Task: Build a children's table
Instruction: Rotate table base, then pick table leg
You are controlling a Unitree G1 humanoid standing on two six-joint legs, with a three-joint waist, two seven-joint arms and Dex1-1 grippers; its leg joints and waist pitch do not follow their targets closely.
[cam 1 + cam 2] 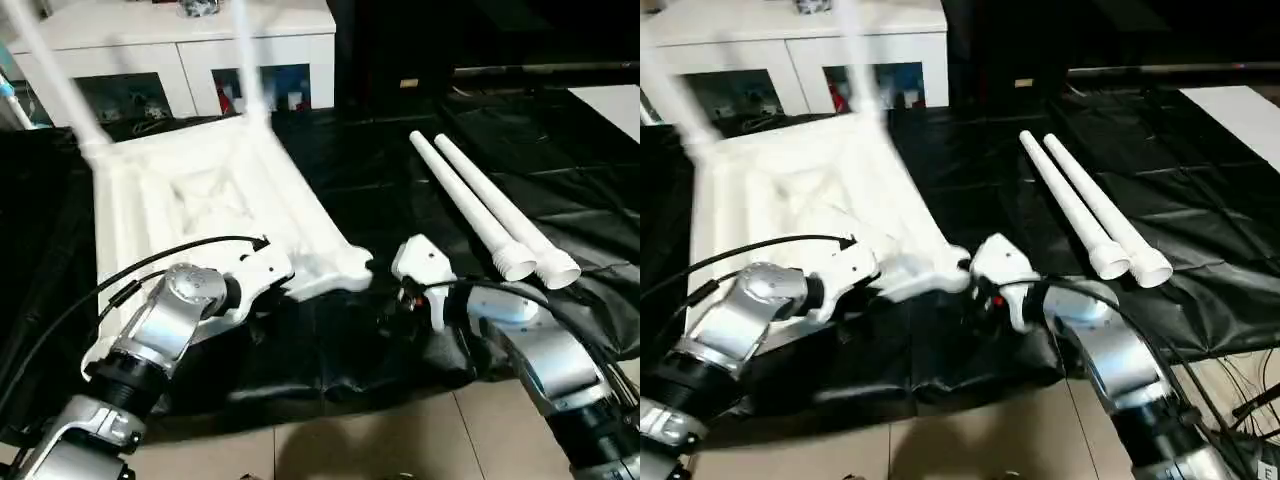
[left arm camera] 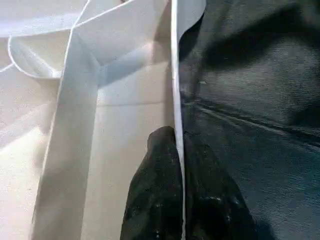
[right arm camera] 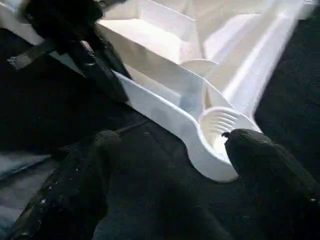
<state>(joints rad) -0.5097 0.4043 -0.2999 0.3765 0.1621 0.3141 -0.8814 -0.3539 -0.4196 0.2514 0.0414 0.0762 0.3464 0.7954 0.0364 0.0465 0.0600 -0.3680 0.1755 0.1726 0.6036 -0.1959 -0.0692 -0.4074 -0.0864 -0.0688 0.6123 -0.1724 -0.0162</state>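
The table top (image 1: 200, 210) lies upside down on the black-covered desk (image 1: 420, 190), ribbed underside up. Two legs (image 1: 250, 70) already stand in the corner sockets on the side of the top nearest the white cabinet (image 1: 200, 50). The other two legs (image 1: 490, 215) lie side by side on the desk, well apart from the top on the robot's right, wide ends toward the robot.

Step in hand, as judged: securing and positioning the top before the third leg is fitted. The nearest corner socket (image 3: 220, 125) is empty and faces up.

Left pincer (image 2: 177, 150): closed narrowly on the rim (image 2: 175, 75) of the top, one finger inside the rim wall and one outside, on the robot-side edge a little way from the empty socket. It holds the top.

Right pincer (image 3: 170, 150): spread wide and holding nothing. It hovers just beside the empty socket; one fingertip (image 3: 260, 150) appears to lie against or very near the socket's outer wall, but contact cannot be confirmed.

Next move, as judged: the left pincer lets go of the top, and the right pincer must travel to the loose legs, close on one near its middle, turn it upright and seat the matching end in the empty socket. The wide, ribbed end is the one that mates.
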